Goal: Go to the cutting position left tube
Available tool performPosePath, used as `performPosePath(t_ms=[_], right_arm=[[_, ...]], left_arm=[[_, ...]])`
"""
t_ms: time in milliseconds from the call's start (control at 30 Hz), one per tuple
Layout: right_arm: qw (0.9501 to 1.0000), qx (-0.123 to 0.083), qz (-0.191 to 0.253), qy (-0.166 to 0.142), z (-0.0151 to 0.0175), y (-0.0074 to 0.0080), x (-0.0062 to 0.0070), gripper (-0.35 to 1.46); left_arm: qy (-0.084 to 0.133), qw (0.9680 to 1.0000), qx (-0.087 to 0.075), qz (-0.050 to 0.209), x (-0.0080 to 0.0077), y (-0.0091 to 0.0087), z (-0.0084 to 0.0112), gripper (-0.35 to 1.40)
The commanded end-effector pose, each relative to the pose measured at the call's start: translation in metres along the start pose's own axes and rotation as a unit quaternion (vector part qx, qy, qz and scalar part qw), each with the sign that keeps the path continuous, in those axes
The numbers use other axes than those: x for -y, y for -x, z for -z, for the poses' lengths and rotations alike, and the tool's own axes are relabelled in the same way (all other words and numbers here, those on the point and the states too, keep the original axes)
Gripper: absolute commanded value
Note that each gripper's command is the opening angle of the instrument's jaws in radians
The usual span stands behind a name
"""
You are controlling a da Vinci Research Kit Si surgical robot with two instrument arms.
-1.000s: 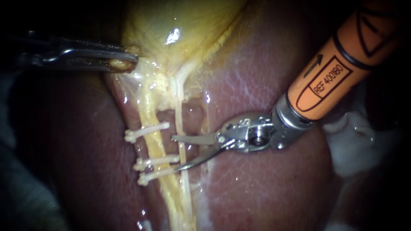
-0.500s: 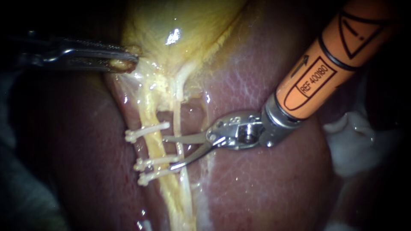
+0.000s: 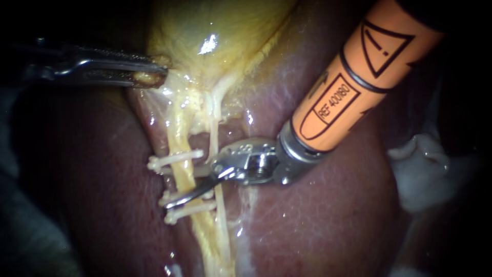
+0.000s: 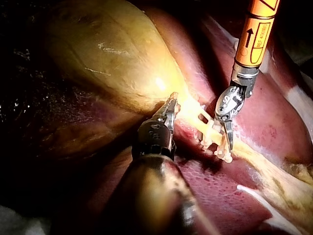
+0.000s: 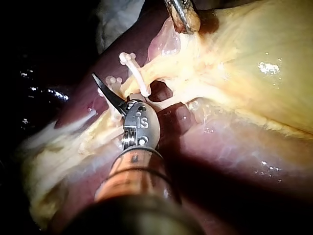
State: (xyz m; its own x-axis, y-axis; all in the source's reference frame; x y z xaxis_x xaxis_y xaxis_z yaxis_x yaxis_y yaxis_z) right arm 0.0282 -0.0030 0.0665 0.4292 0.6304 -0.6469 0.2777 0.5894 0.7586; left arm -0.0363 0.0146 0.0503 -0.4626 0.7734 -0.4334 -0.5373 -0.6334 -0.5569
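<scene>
The yellow left tube runs down from the gallbladder, with the thinner, paler right tube beside it. One white clip crosses the left tube, and two more clips sit lower down. My right instrument, on an orange shaft, has its blades open astride the left tube in the gap between the upper clip and the lower two. Its lower blade lies over the tube; the upper blade is partly hidden. In the right wrist view a dark curved blade shows beside the clips. My left instrument is shut on tissue at the gallbladder's neck.
Red-brown liver lies under and around both tubes. A white fold of tissue sits at the right, beside the orange shaft. The surroundings on the left are dark.
My right instrument has moved left across the right tube, its open blades now astride the left tube between the clips. The left instrument has kept its hold and place.
</scene>
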Motion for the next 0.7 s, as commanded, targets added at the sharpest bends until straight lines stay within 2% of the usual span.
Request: performPosePath(t_ms=[33, 300, 400, 700], right_arm=[[1.0, -0.001, 0.0, 0.001, -0.0002, -0.0001, -0.0001, 1.4], [0.9999, -0.011, -0.003, 0.002, -0.0011, -0.0008, -0.0001, 1.4], [0.9997, -0.02, -0.01, -0.002, -0.001, -0.0014, 0.0005, 1.42], [0.9987, -0.044, -0.021, -0.016, -0.0006, -0.0046, 0.0032, 1.43]], left_arm=[[0.0, 1.0, 0.0, 0.0, 0.0, 0.0, 0.0, -0.35], [0.0, 1.0, 0.0, 0.0, 0.0, 0.0, 0.0, -0.35], [0.0, 1.0, 0.0, 0.0, 0.0, 0.0, 0.0, -0.35], [0.0, 1.0, 0.0, 0.003, 0.0, 0.0, 0.0, -0.35]])
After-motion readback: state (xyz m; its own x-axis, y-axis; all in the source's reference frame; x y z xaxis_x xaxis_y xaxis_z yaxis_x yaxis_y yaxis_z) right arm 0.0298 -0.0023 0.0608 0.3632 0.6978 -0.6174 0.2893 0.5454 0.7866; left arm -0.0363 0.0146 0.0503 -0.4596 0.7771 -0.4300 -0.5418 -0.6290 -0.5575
